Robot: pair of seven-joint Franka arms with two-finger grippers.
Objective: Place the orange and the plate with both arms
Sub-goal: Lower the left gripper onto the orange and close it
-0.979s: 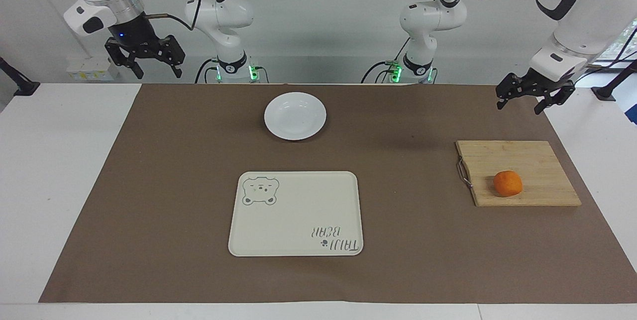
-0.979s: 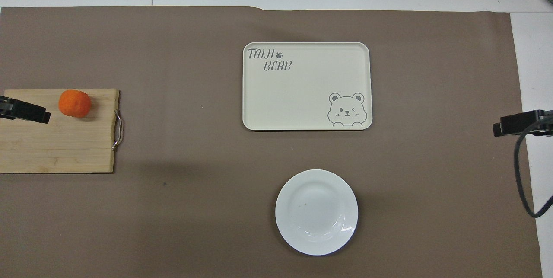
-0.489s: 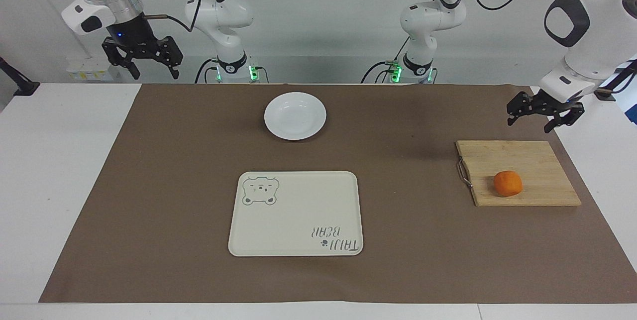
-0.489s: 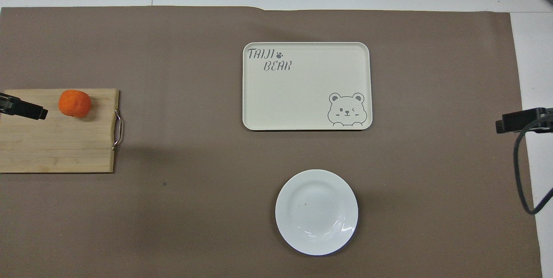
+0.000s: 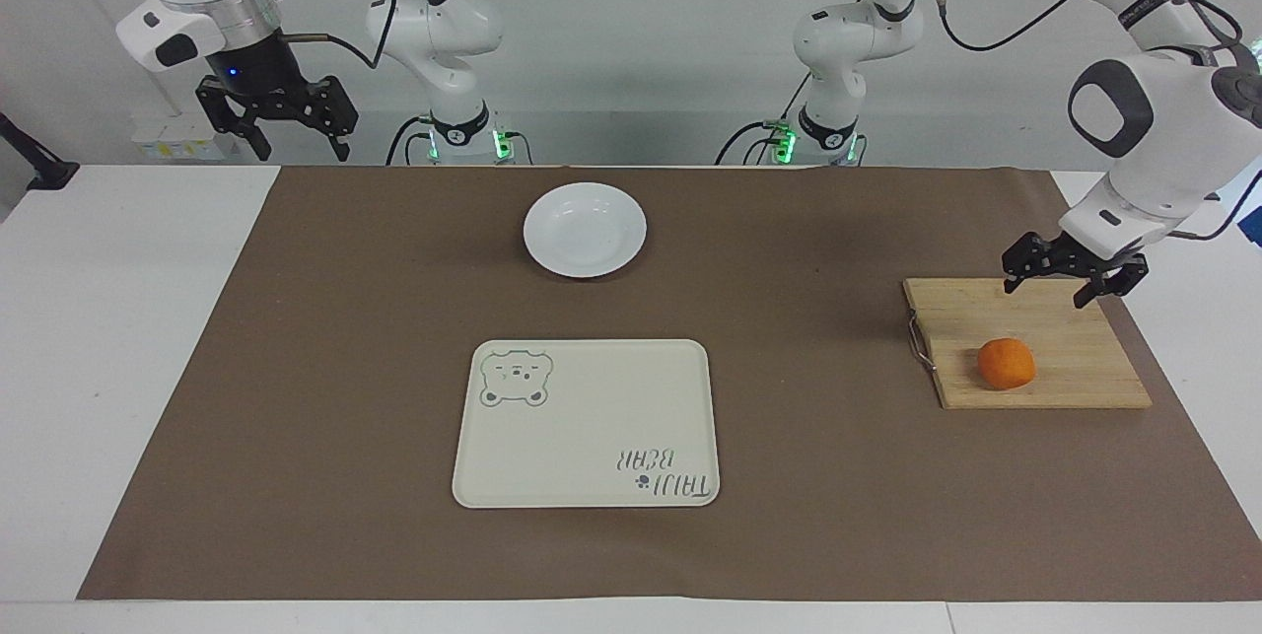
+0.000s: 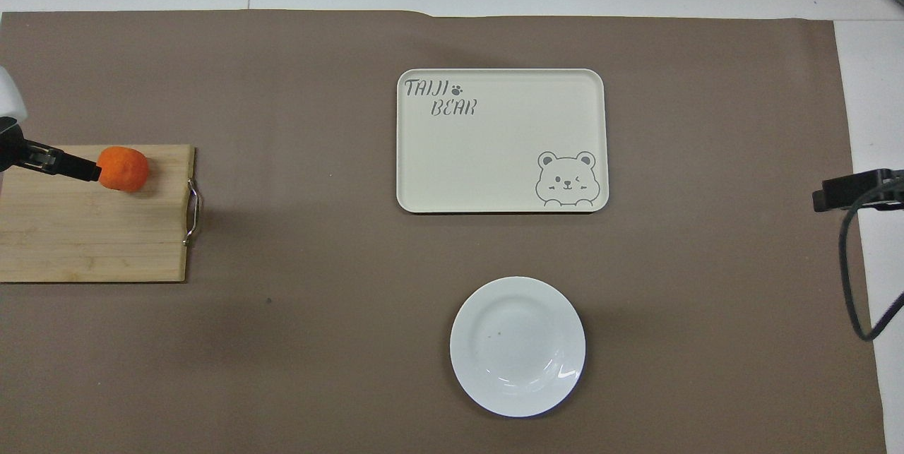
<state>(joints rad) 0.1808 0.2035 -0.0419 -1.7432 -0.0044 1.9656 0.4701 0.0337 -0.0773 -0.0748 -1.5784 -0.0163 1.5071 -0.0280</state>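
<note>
The orange [image 5: 1006, 363] [image 6: 123, 168] lies on a wooden cutting board [image 5: 1080, 338] at the left arm's end of the table. My left gripper [image 5: 1047, 291] hangs open well above the board, just to the side of the fruit. In the overhead view one of its fingers [image 6: 65, 164] points at the orange. The white plate [image 5: 585, 232] [image 6: 518, 346] rests bare on the brown mat near the robots. My right gripper [image 5: 301, 151] waits open, raised above the table's edge at the right arm's end; one finger [image 6: 847, 190] shows in the overhead view.
A cream tray [image 5: 587, 422] [image 6: 501, 150] with a bear print lies mid-table, farther from the robots than the plate. The board has a metal handle [image 5: 919, 340] on its side toward the tray. A brown mat [image 5: 345, 368] covers most of the table.
My left gripper has come down and forward over the cutting board, closer to the orange. The right gripper drifted slightly outward. Orange, plate and tray have not moved.
</note>
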